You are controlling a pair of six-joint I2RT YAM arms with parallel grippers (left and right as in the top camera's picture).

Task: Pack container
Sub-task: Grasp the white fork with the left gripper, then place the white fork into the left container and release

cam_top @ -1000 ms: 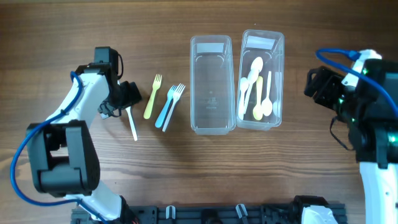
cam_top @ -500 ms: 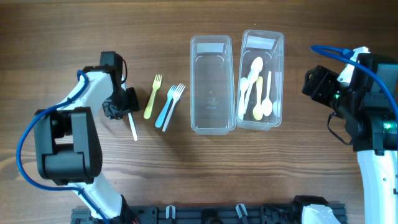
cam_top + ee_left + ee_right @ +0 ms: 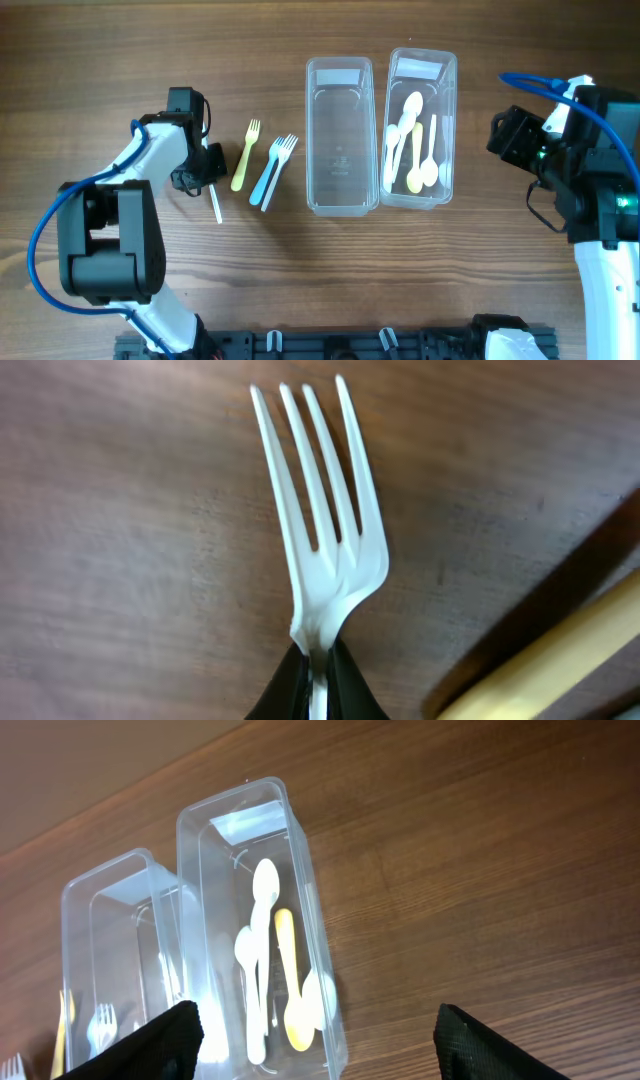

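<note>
1. The left fingers [image 3: 283, 698] pinch the neck of a white fork [image 3: 325, 530], its tines over the bench [image 3: 120, 560].
2. Just beside it lie a yellow fork [image 3: 245, 155] and a blue fork [image 3: 264, 180].
3. The right fingers [image 3: 165, 1040] are spread wide, holding nothing.
4. The empty container [image 3: 340, 150] touches the spoon container [image 3: 420, 70], which holds spoons [image 3: 410, 140].

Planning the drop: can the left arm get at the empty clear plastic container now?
Probably yes. The empty clear plastic container is lidless with nothing over it; only the yellow plastic fork, blue plastic fork and pale plastic fork lie flat between. Left claw grips the white plastic fork.
</note>
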